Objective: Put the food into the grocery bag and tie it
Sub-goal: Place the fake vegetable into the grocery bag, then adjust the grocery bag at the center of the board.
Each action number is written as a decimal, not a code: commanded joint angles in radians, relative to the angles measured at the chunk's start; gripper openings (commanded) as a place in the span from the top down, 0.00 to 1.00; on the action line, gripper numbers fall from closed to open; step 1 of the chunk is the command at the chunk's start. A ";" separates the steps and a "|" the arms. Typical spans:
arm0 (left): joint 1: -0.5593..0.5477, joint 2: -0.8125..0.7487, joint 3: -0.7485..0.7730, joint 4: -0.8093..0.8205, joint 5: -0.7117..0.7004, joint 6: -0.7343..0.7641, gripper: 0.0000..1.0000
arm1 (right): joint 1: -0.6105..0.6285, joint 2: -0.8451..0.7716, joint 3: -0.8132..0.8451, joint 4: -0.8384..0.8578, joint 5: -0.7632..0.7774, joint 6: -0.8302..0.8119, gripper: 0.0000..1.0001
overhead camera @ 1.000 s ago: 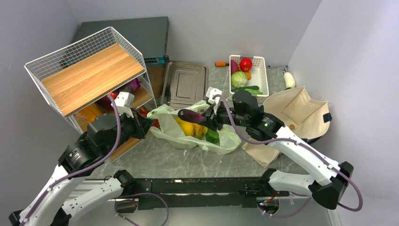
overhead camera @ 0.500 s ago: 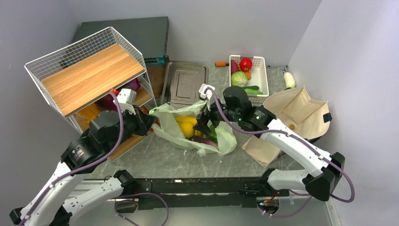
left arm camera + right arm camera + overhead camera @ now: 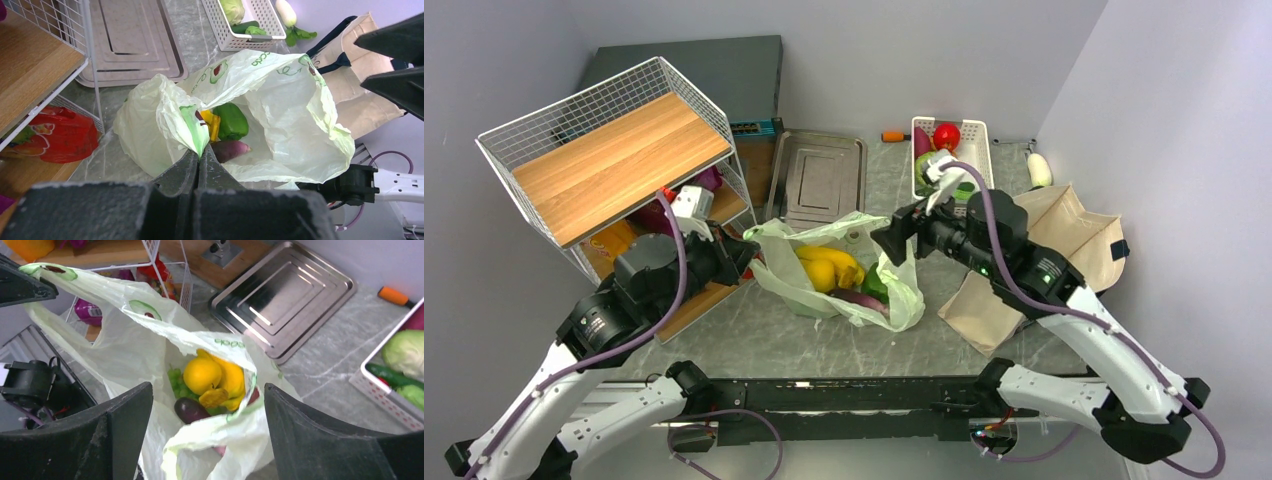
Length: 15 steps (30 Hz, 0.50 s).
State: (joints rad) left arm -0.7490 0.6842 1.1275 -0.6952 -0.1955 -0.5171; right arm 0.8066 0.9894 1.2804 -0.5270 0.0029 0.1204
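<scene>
The pale-green grocery bag (image 3: 906, 292) lies open on the table between the arms. Inside it are yellow bananas (image 3: 829, 265), a green fist-sized vegetable (image 3: 231, 121), a purple eggplant (image 3: 189, 410), a round yellow fruit (image 3: 202, 375) and green grapes (image 3: 175, 380). My left gripper (image 3: 199, 152) is shut on a fold of the bag's rim at its left side and holds it up. My right gripper (image 3: 207, 390) hangs open above the bag's right side, nothing between its fingers (image 3: 125, 415); the bag's mouth shows below it.
A wire rack with a wooden shelf (image 3: 614, 160) stands at the left, a red packet (image 3: 60, 140) under it. A metal tray (image 3: 816, 180) lies behind the bag. A white basket (image 3: 972, 135) of vegetables sits at the back right, beside a beige canvas tote (image 3: 1054, 235).
My right gripper lowered the eggplant into the bag, opened and let it go, then drew back up and to the right. The left gripper kept its hold on the rim.
</scene>
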 commanded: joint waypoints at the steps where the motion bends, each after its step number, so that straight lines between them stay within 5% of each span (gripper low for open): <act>1: 0.005 -0.007 -0.024 0.074 0.009 -0.008 1.00 | 0.004 -0.090 -0.059 -0.096 0.079 0.091 0.19; 6: 0.005 0.011 -0.029 0.091 0.020 -0.009 1.00 | 0.004 -0.160 -0.085 -0.194 0.043 0.114 0.30; 15: 0.006 0.028 -0.028 0.116 0.030 -0.003 1.00 | 0.005 -0.227 -0.166 -0.255 -0.200 0.153 0.33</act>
State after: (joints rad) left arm -0.7490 0.7029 1.0931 -0.6373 -0.1799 -0.5175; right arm 0.8070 0.7803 1.1526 -0.7616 -0.0555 0.2409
